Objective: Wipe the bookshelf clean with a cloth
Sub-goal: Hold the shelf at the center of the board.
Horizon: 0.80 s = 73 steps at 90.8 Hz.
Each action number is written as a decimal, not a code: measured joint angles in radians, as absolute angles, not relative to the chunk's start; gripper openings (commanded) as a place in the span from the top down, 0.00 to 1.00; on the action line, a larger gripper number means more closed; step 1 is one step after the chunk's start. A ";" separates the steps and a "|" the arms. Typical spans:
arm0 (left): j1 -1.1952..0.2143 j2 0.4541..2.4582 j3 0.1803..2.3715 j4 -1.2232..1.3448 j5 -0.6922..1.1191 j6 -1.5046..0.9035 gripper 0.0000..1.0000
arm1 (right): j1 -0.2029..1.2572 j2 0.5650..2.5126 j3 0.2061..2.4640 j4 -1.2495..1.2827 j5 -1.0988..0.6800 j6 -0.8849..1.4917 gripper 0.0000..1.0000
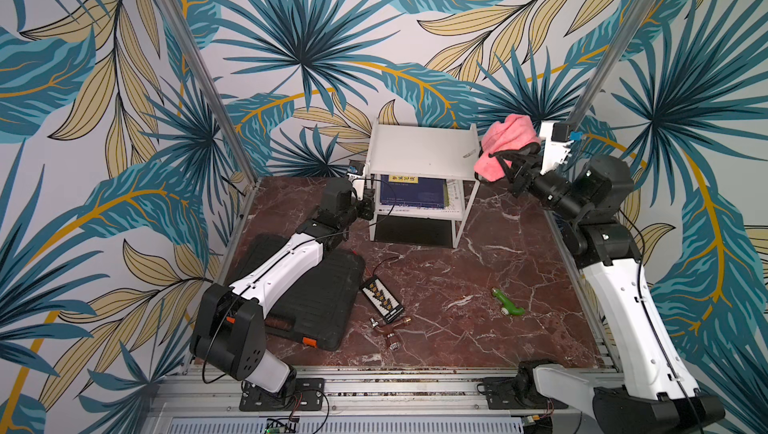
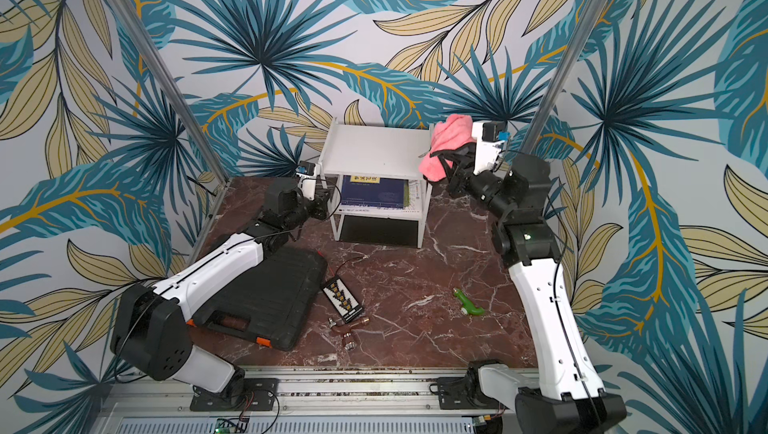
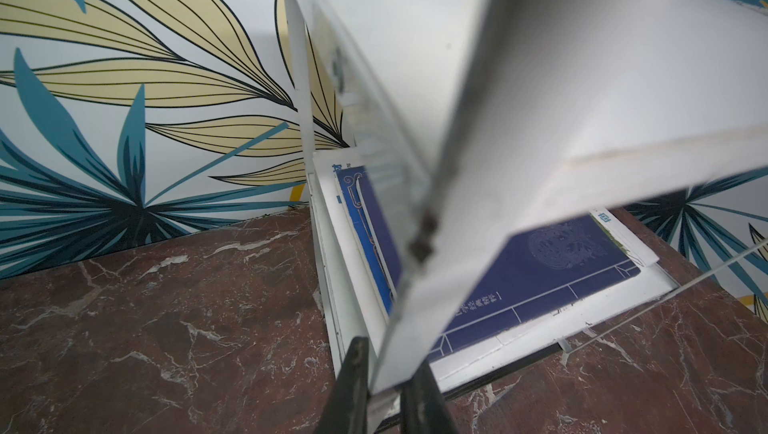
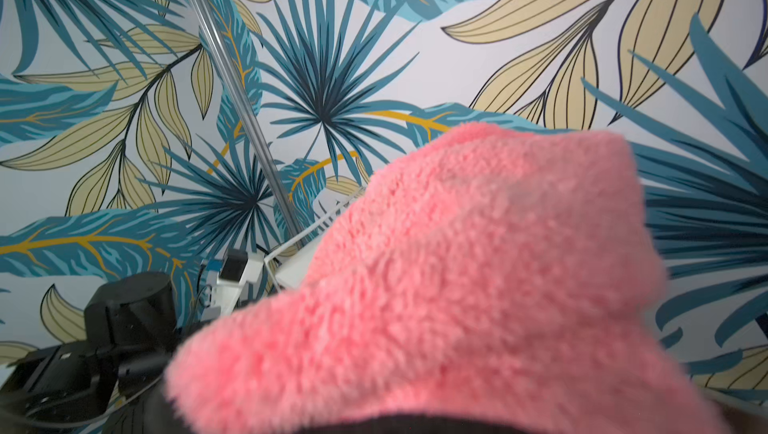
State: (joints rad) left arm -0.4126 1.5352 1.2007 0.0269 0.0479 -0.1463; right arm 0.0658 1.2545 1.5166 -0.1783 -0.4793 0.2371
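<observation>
Right gripper [image 1: 509, 164] pinched cloth [image 1: 505, 141] at shelf's [image 1: 419, 151] right edge; left gripper [image 3: 386, 369] clamped its leg. Next, I reckoned: press cloth onto top.

The bookshelf [image 1: 419, 149] top is bare up to the cloth [image 1: 505, 145] at its right edge. Books [image 1: 411, 197] fill its lower tier. Nearer, the table [image 1: 453, 282] lies open between a wired board [image 1: 381, 299] and a green toy [image 1: 508, 303].

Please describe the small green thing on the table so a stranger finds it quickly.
Find the white bookshelf at the back of the red marble table. Forward of it, on the side of the right arm, the green toy lies alone. It is the only green item; the black case lies far left.
</observation>
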 measured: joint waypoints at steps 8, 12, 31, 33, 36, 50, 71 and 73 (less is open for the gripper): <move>-0.413 1.535 1.201 0.027 0.050 -0.147 1.00 | 0.088 1.389 1.632 -0.248 -0.425 0.231 1.00; -0.413 1.535 1.201 0.027 0.052 -0.147 1.00 | 0.103 1.474 1.693 -0.295 -0.396 0.223 1.00; -0.411 1.535 1.202 0.027 0.067 -0.148 1.00 | 0.146 1.852 2.110 -0.509 -0.186 0.173 1.00; -0.411 1.535 1.202 0.027 0.066 -0.148 1.00 | 0.147 1.877 2.154 -0.531 -0.167 0.166 1.00; -0.411 1.535 1.202 0.026 0.068 -0.148 1.00 | 0.146 1.903 2.204 -0.567 -0.142 0.155 1.00; -0.411 1.536 1.204 0.024 0.068 -0.145 1.00 | 0.151 1.824 2.096 -0.587 -0.093 0.087 1.00; -0.410 1.546 1.225 0.000 0.080 -0.138 1.00 | 0.156 1.792 2.138 -0.683 -0.033 0.006 1.00; -0.410 1.546 1.225 0.000 0.080 -0.137 1.00 | 0.154 1.827 2.185 -0.696 -0.028 0.001 1.00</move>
State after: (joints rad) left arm -0.4095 1.5455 1.2255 -0.0002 0.0795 -0.1368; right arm 0.1539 1.8275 2.1853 -0.6956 -0.0280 0.0010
